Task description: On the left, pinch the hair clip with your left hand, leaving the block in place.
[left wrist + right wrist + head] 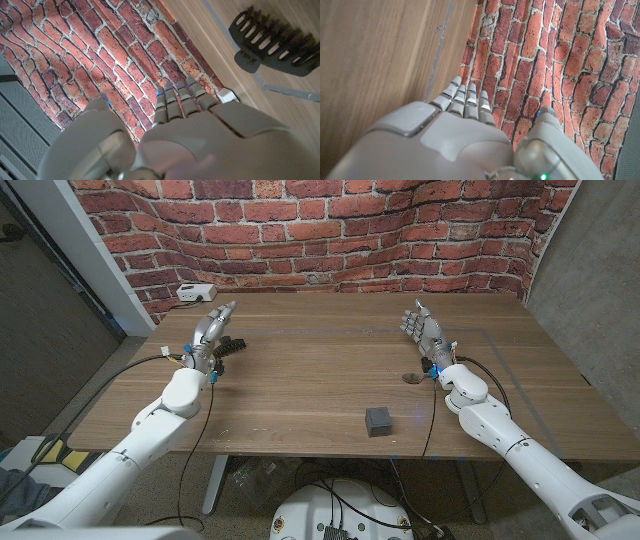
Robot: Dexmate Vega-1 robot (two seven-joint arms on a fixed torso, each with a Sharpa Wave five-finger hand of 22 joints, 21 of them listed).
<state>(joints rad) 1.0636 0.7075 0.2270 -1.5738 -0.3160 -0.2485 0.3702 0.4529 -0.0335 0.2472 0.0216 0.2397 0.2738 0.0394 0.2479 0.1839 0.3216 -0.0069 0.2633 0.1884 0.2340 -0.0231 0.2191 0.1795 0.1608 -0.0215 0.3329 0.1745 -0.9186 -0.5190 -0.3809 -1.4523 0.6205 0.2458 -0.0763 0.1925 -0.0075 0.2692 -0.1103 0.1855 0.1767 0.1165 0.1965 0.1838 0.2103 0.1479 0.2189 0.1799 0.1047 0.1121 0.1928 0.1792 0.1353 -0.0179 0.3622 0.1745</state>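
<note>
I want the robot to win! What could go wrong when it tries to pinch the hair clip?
The left hand is open right beside the hair clip, so its fingers might nudge the clip away instead of pinching it. The clip lies flat on the table, which could make it slip. The block sits far off, probably safe.

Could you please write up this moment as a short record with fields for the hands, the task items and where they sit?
left hand: open, fingers extended, beside the hair clip, holding nothing
right hand: open, fingers extended, holding nothing
hair clip: dark, toothed, on the table's left side just right of the left hand
block: small dark cube, near the front edge, right of centre
table: wooden, brick wall behind
task state: hair clip not yet pinched
</note>
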